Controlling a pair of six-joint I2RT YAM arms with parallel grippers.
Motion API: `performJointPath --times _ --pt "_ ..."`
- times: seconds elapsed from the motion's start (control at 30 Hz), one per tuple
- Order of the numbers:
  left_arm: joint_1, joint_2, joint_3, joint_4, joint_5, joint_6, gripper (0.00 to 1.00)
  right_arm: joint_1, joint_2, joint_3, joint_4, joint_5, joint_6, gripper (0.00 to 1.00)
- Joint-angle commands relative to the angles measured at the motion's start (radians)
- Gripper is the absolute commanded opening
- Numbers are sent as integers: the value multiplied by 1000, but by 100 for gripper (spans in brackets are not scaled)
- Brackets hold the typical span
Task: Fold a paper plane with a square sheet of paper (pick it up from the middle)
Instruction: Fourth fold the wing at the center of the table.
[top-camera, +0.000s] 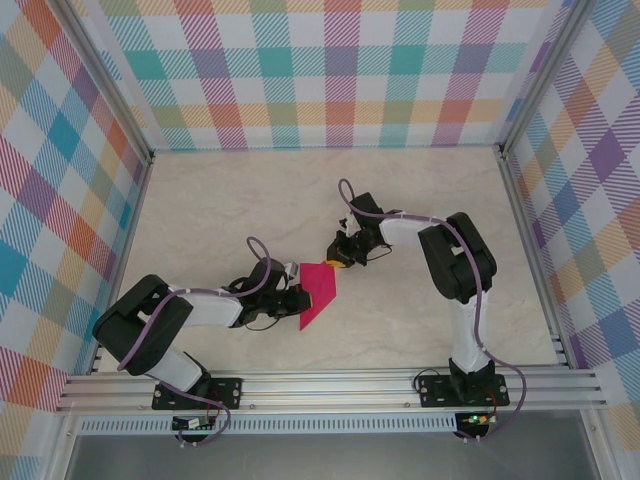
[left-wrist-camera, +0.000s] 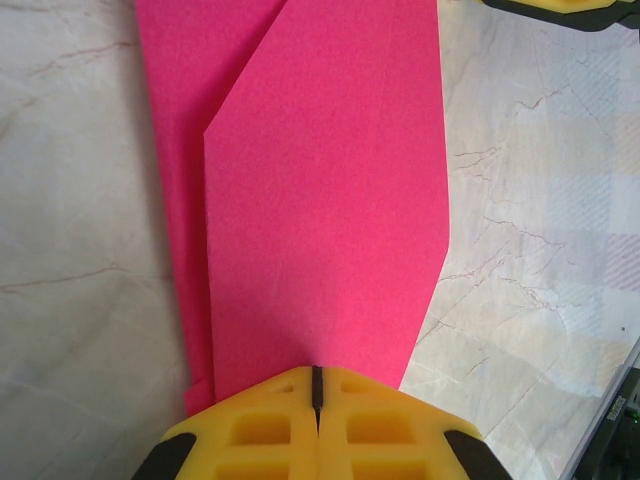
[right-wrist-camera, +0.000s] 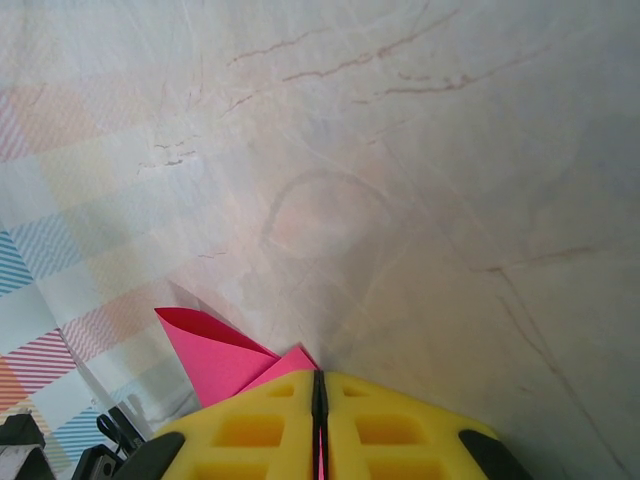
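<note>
Left fingers (left-wrist-camera: 265, 425) are being pressed tight together on one end of the pink paper (left-wrist-camera: 320, 200), and the right fingers (right-wrist-camera: 260, 425) are being held slightly open at its far tip, where a small curl is being seen. From above, the paper is being seen between the two arms, near the middle of the worktop (top-camera: 230, 200). Some folding is already done: one layer is being seen lying over another, with slanted edges. It is not being judged a plane yet. It looks too wide, so more folds are likely being left to do. Plenty of bare worktop is being seen all round. The checked walls (top-camera: 330, 80) are well apart, and the metal rail (top-camera: 330, 385) is nearer.
</note>
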Motion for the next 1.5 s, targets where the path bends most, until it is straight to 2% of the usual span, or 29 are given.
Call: performJointPath --times 0.0,0.27,0.43,0.7,1.07,1.47 --pt "-4 95 -83 -280 -108 38 0 -42 -43 17 -19 97 -24 12" --pt "-4 90 -69 -286 -105 39 0 -13 -203 -85 44 7 2 12" --pt "-4 89 -67 -283 -102 36 0 57 -186 -134 104 -24 38 10" --pt "-4 85 -63 -290 -100 36 0 131 -93 -122 164 -51 79 9" --pt "-4 73 -67 -302 -100 40 0 124 -31 -112 105 71 54 9" --pt "-4 72 -67 -311 -99 48 0 41 -35 -62 109 78 18 10"
